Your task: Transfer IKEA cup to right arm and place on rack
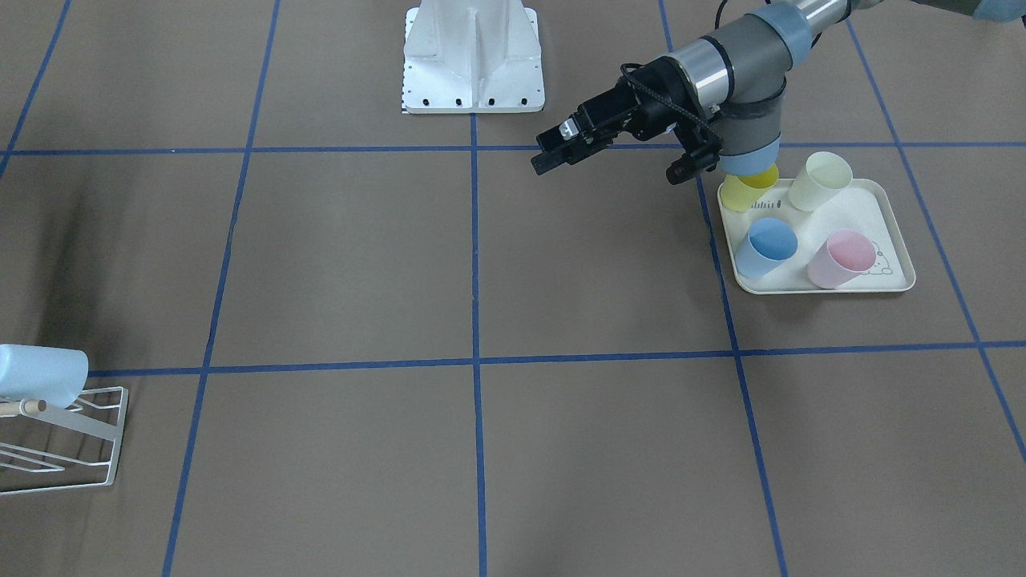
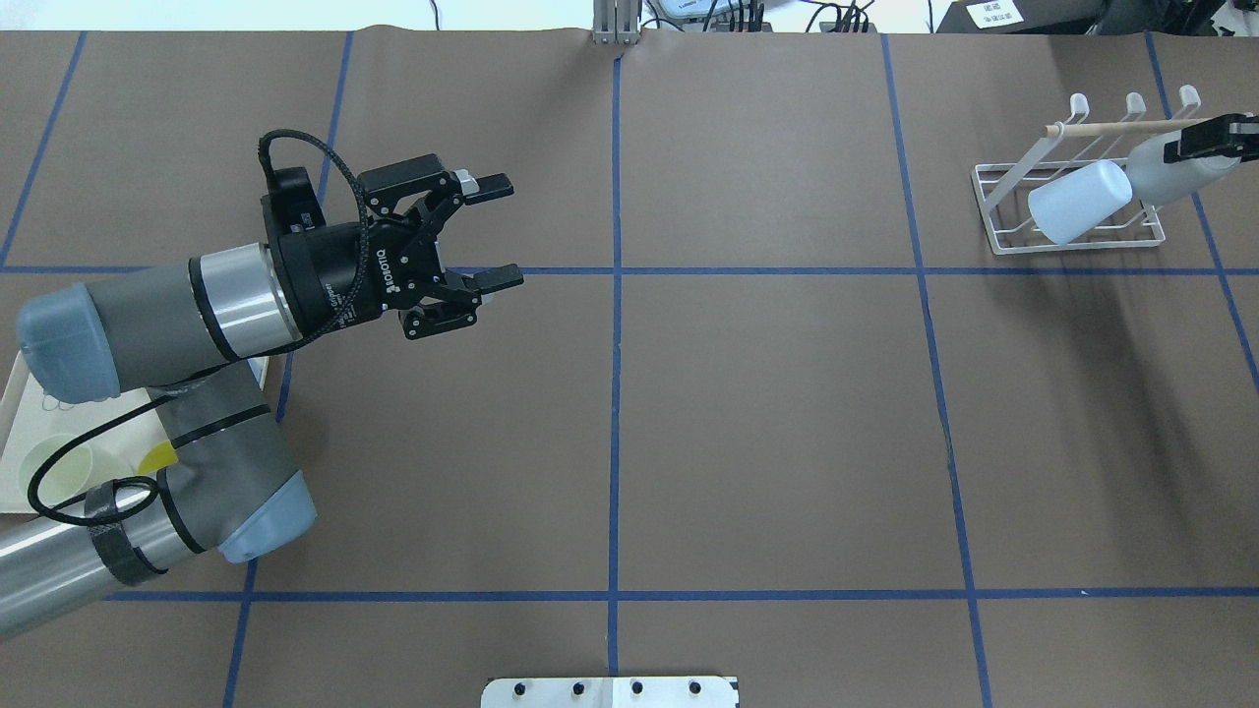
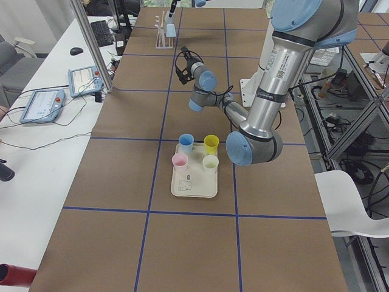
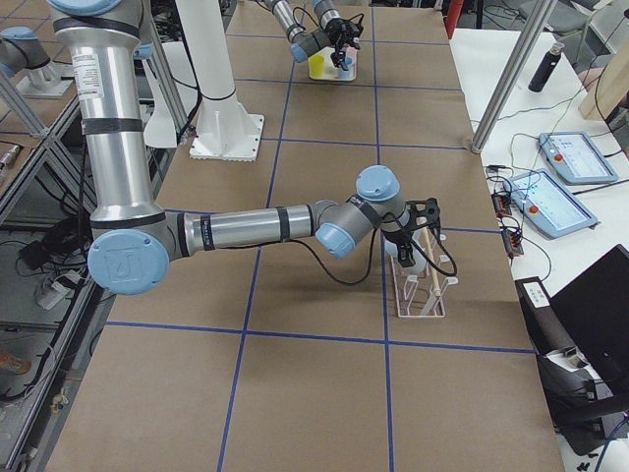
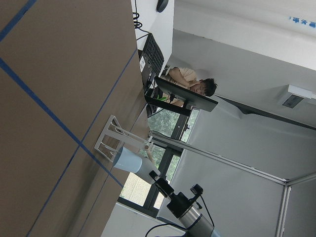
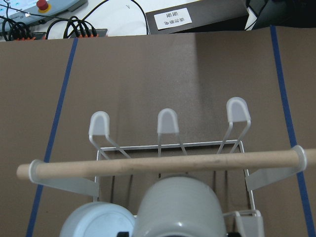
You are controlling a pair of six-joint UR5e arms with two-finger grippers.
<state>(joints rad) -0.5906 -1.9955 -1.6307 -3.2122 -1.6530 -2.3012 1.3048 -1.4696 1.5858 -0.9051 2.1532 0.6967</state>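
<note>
IKEA cup (image 6: 177, 207): grey-blue, filling the bottom centre of the right wrist frame, just below the wooden peg (image 6: 163, 164). In the overhead frame it lies tilted at the upper right, inside the rack (image 6: 167, 121).
Right end effector (image 2: 1195, 143): black, at the upper right edge of the overhead frame, closed on the end of the IKEA cup.
Rack: white wire stand with three capped uprights, standing on the desk (image 2: 767, 413).
Second cup (image 2: 1079, 202): pale blue, tilted in the rack just beside the held one, on its left in both frames. Whether the two touch, I cannot tell.
Left end effector (image 2: 502, 232): fingers spread wide and empty, hanging above the desk at the overhead frame's centre left, well apart from the rack.
Tray (image 1: 870, 212): cream, at the right of the front-facing frame, far from the rack.
Step in hand: by my judgement, setting the cup down, with the handover behind it.
Doing it well: let the wires take the cup's weight before letting go. Keep it off its neighbour so neither rolls. Open gently, then draw back along the cup's own line, low enough that the fingers miss the peg.
</note>
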